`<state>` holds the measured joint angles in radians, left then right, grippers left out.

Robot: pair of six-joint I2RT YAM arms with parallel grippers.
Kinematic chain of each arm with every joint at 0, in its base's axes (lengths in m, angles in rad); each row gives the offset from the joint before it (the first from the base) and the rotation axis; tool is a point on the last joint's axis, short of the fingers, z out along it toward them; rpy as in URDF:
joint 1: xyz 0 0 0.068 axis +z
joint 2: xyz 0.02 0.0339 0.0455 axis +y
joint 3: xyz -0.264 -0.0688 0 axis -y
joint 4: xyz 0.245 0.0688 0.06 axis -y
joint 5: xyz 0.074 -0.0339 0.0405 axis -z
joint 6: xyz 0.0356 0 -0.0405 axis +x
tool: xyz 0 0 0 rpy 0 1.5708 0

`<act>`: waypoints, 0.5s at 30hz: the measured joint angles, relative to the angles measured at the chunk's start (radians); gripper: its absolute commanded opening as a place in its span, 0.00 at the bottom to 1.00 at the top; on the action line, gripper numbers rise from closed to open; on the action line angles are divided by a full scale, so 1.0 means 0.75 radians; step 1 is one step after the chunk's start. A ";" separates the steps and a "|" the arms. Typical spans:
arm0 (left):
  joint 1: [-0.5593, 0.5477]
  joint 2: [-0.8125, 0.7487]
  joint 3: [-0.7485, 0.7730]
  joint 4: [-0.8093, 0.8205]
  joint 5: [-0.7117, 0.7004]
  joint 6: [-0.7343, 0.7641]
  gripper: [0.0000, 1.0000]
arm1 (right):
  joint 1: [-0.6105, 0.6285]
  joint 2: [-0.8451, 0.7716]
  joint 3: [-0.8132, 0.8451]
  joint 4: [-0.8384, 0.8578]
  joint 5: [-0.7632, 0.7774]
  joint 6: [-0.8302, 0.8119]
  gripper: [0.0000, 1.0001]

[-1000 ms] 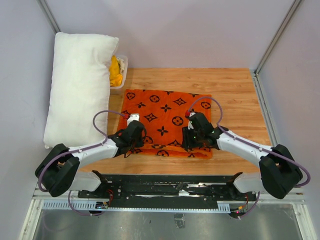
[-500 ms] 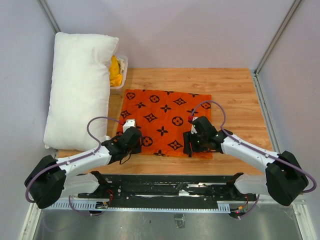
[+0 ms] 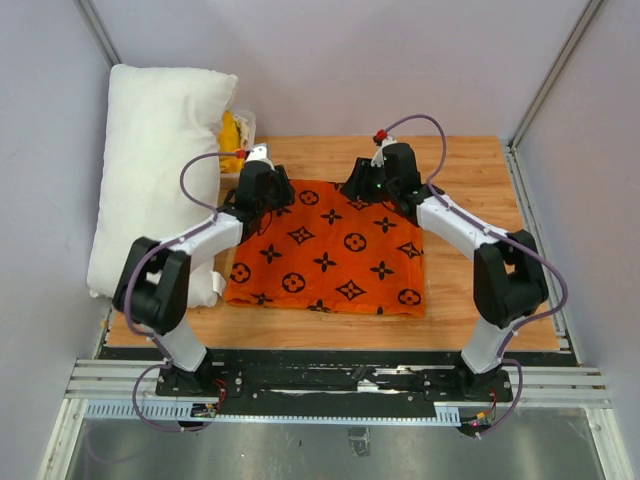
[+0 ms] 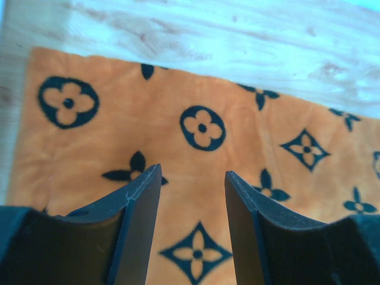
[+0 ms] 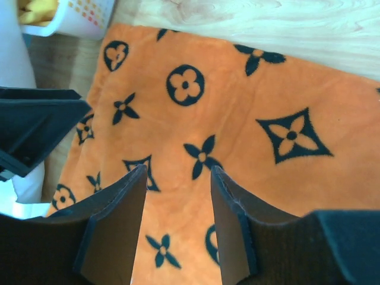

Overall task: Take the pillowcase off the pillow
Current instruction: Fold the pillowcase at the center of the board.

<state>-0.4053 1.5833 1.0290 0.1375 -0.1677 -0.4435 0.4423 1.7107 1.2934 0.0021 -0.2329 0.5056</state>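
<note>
The orange pillowcase (image 3: pixel 330 250) with black flower motifs lies flat on the wooden table. The white pillow (image 3: pixel 155 170) lies apart from it along the left wall, bare. My left gripper (image 3: pixel 265 192) hovers over the pillowcase's far left corner. Its jaws are open, with nothing between them, and printed cloth (image 4: pixel 237 148) shows below the left gripper (image 4: pixel 193 175). My right gripper (image 3: pixel 372 185) hangs over the far edge near the middle. The right gripper (image 5: pixel 178 172) is open too, empty, above the pillowcase (image 5: pixel 249 107).
A small white bin (image 3: pixel 240 135) holding yellow cloth stands at the back, between the pillow and the pillowcase's far left corner. Bare wood (image 3: pixel 470 170) lies behind and right of the pillowcase. Metal frame posts and walls close in the sides.
Both arms have swung from the pillowcase's near edge to its far edge. The pillowcase's near edge now lies flatter, and its near left corner has spread further left.
</note>
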 measured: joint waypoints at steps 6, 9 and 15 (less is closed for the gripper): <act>0.075 0.390 0.077 0.160 0.156 -0.012 0.46 | -0.108 0.308 -0.029 0.311 -0.193 0.139 0.44; 0.146 0.495 0.077 0.196 0.191 -0.056 0.46 | -0.201 0.439 -0.101 0.422 -0.267 0.212 0.44; 0.223 0.528 0.062 0.284 0.229 -0.138 0.47 | -0.408 0.487 -0.189 0.575 -0.395 0.317 0.49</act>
<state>-0.2379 1.9797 1.0752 0.3504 0.0040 -0.5468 0.1360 2.0758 1.1515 0.4332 -0.5289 0.7433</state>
